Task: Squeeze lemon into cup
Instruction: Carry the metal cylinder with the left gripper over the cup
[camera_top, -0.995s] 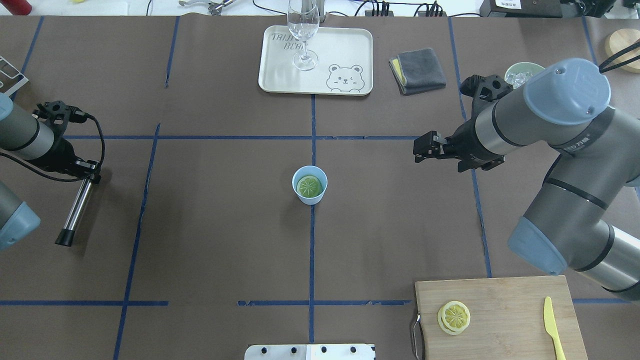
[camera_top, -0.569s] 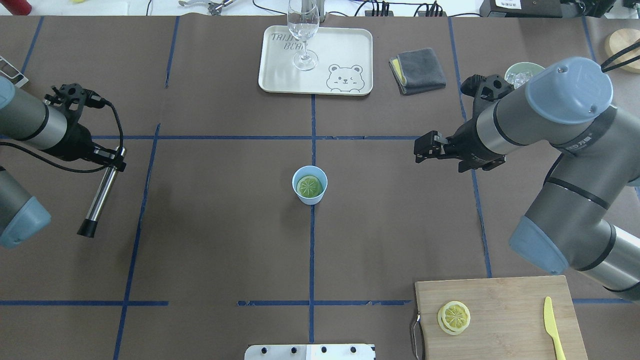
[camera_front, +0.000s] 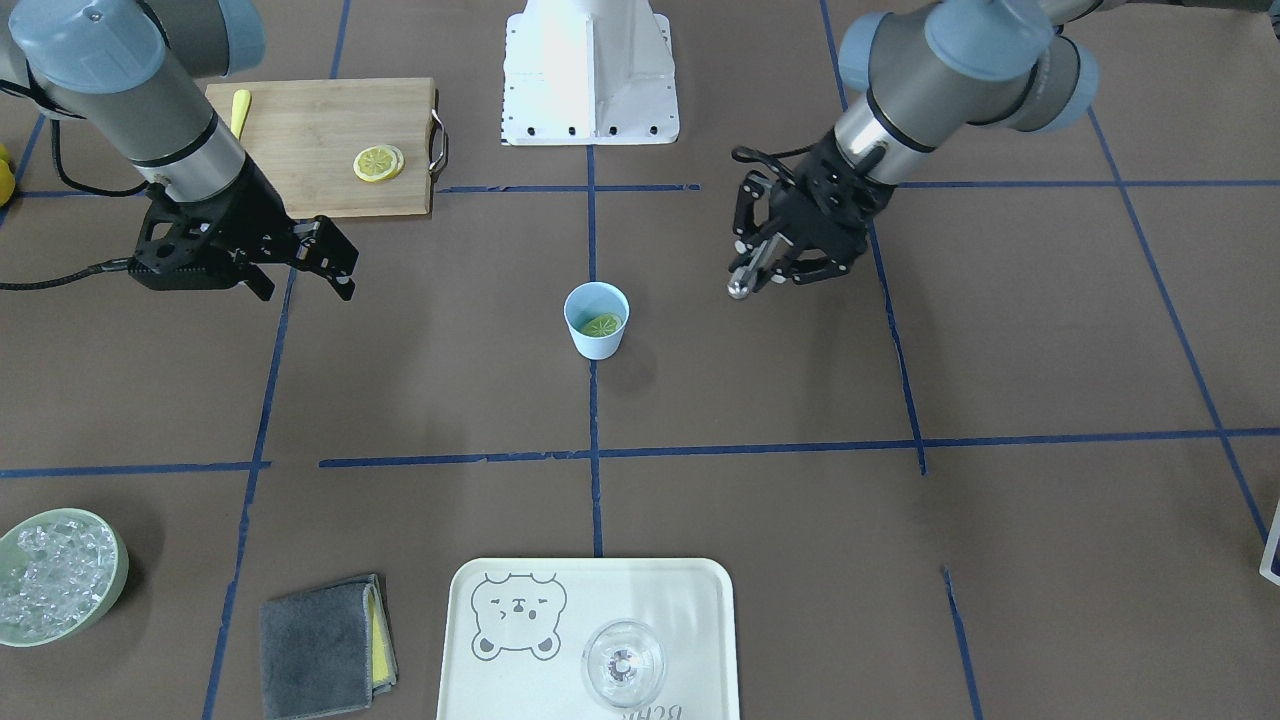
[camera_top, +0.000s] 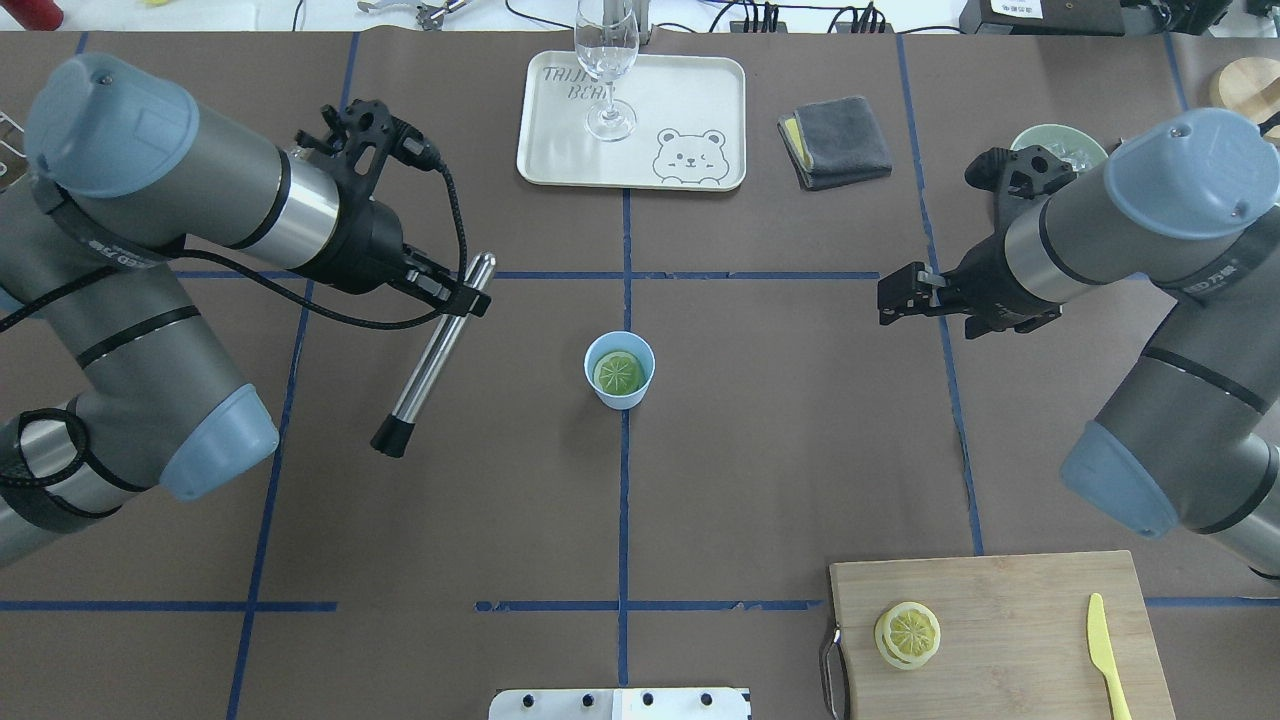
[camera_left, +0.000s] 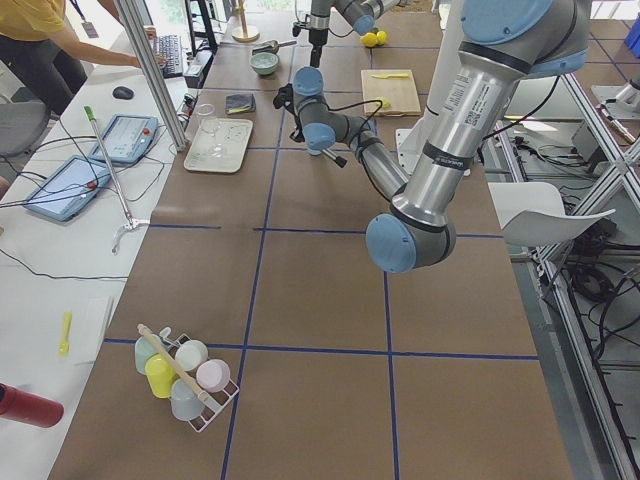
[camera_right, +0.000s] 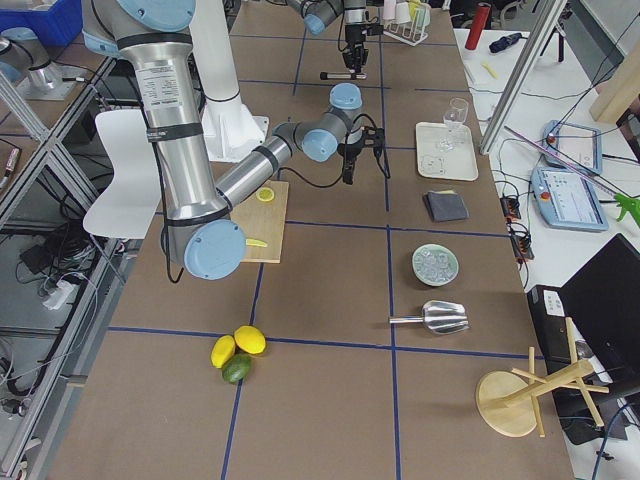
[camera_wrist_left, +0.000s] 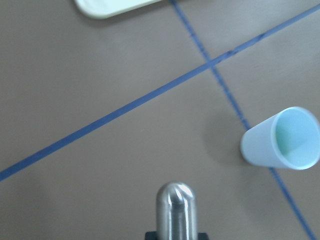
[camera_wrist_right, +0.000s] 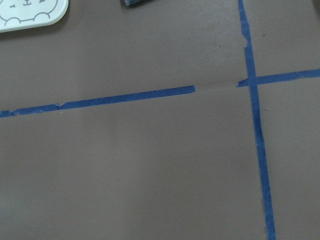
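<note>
left hand (camera_top: 462, 297) clamps a steel muddler (camera_top: 430, 355) slanting down near the cup (camera_top: 620, 401), while the right hand (camera_top: 885, 300) hovers well apart, fingers spread, empty.

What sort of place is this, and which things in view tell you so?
Most likely a robotics lab staged for drink-making. Two robot arms, left and right, work over a table gridded with blue tape; tablets lie alongside; a cup, cutting board and bowl of ice are props.
</note>
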